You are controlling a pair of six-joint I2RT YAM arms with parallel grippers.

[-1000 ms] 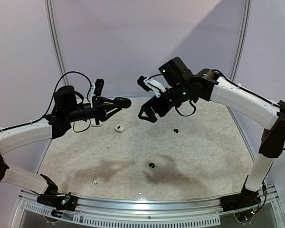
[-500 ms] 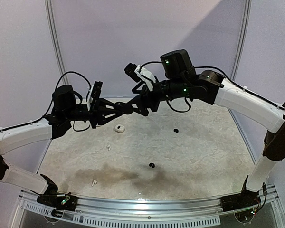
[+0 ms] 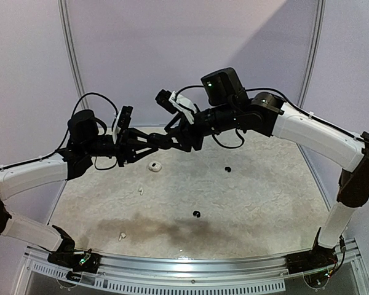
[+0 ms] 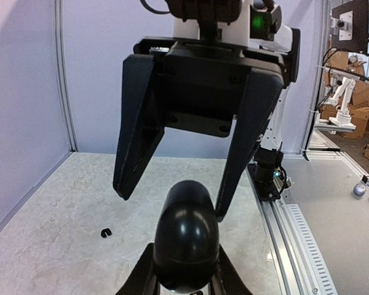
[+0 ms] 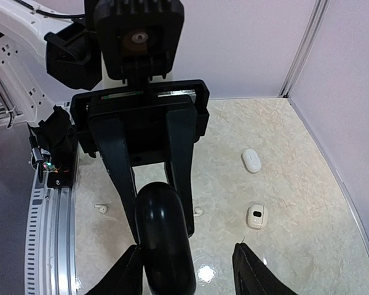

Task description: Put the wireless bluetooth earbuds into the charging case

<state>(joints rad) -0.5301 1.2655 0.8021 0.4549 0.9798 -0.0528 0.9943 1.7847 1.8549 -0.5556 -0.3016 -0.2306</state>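
**Grippers.** The left gripper is closed almost fully on a glossy black pill-shaped case. It clamps the case's lower end from both sides and holds it in the air, over the far left of the pale marbled tabletop, towards 11 o'clock. The right gripper faces it head-on with its jaws about half spread, one finger on either side of the case's free end. The left wrist view shows a gap at only one finger. The right wrist view shows one finger very close to the case, and contact there cannot be confirmed. The right gripper holds nothing.

**Count, overhead view, near to far.**
- White short-stemmed earbuds: two seen. The first lies at 8 o'clock on the tabletop, nearest the arm bases. The second earbud lies at 9 o'clock.
- Black rounded earbuds: two seen. The first lies just to the 6 o'clock side of the tabletop's centre. The other black earbud lies farther off at 1 o'clock.
- All four earbuds lie loose, well apart from each other and from the held case.

**White rounded cases: two, right wrist view.** They lie apart on the tabletop, at about 3 o'clock and 2 o'clock of the held case in that view.
- The nearer one bears a dark spot.
- The farther white case is plain.

Any lettering on the cases is too small to read.
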